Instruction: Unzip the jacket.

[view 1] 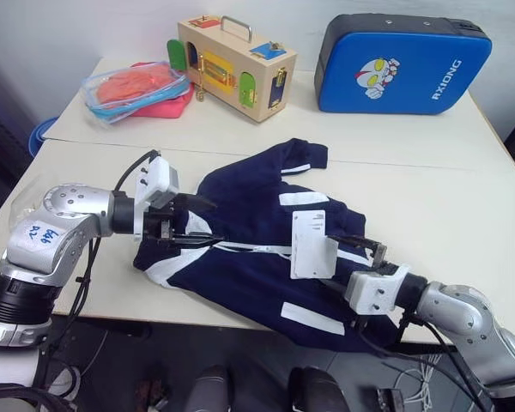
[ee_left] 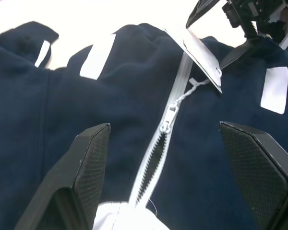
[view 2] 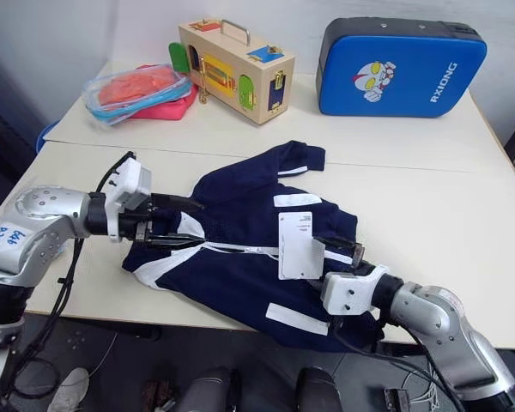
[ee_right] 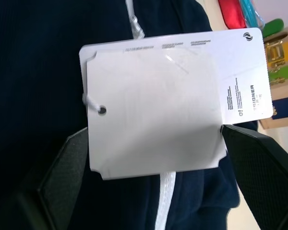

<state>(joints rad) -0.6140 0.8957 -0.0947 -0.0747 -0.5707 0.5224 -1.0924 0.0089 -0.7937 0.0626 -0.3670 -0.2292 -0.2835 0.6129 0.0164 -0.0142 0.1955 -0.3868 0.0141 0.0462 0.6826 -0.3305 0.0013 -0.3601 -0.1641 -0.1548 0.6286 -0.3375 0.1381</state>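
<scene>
At the bench's [view 1: 463,197] far edge, one clear lidded tub [view 1: 136,90] holds orange cloth, beside one wooden latch box [view 1: 236,67] and one blue padded case [view 1: 401,64]. One navy jacket [view 1: 249,249] lies near the front. Left end effector [view 1: 182,225] and right end effector [view 1: 360,247] are both released, grasping nothing.

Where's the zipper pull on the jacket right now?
In the left wrist view, the zipper pull sits partway along the jacket's white zipper, just below the hanging paper tag.
</scene>
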